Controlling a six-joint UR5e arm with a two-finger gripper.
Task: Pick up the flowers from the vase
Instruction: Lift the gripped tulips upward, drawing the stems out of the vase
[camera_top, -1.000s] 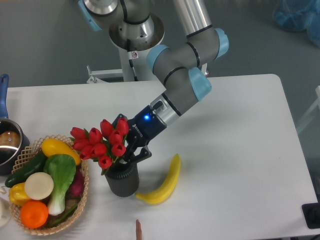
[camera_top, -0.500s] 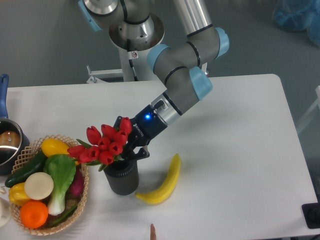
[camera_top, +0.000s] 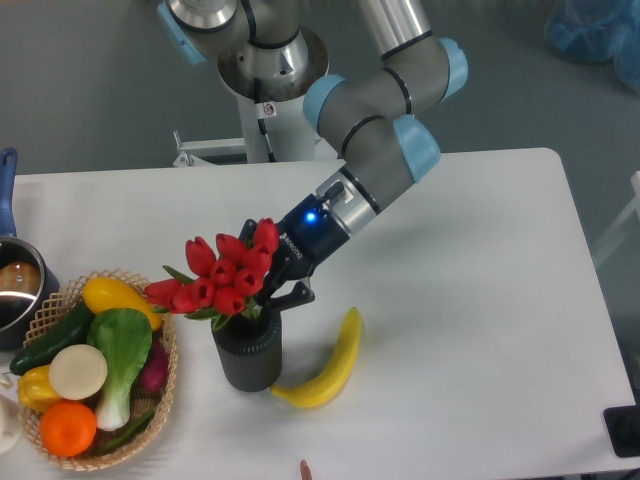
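The claw (camera_top: 272, 297) is clamped on the flowers (camera_top: 222, 280) at their stems above the vase (camera_top: 247, 350); light, floppy, crushable.

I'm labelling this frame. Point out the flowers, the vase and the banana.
flowers (camera_top: 225, 275), fixed camera, on the red buds.
vase (camera_top: 247, 358), fixed camera, on its ribbed side.
banana (camera_top: 335, 365), fixed camera, mid-length.

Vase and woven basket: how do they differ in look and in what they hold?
The vase is dark grey, ribbed and upright; the basket is pale, woven and wide. The vase holds the red flowers, gripped by the gripper; the basket holds mixed produce. Both stand on the white table.
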